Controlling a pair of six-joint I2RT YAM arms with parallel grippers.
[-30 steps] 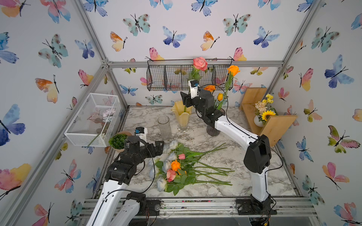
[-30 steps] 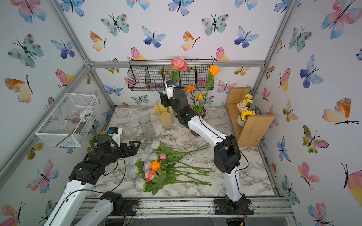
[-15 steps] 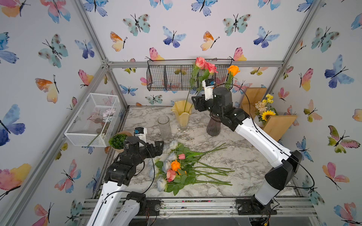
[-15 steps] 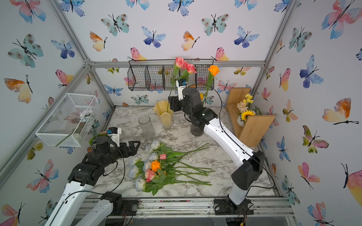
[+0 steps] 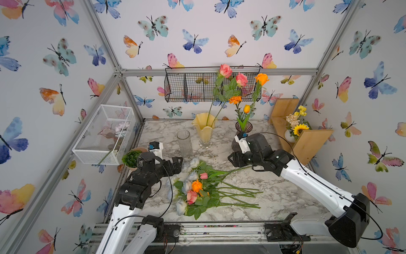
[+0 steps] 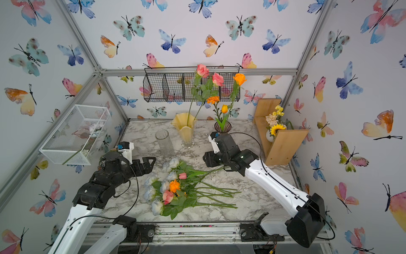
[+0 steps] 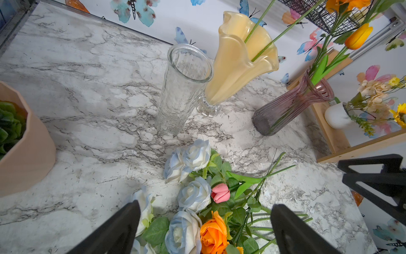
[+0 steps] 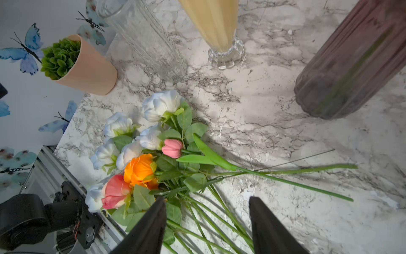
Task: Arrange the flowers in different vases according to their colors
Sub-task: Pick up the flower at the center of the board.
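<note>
The flowers lie with stems running left to right, ends toward the right gripper, which is spread, empty, and well above them. The left gripper, also spread, is near the blooms.

Right of centre in a top view, the lower body of the purple vase is hidden behind the right arm. In the right wrist view the yellow vase and the clear vase are cut off at the rim, and the purple vase is blurred.
</note>
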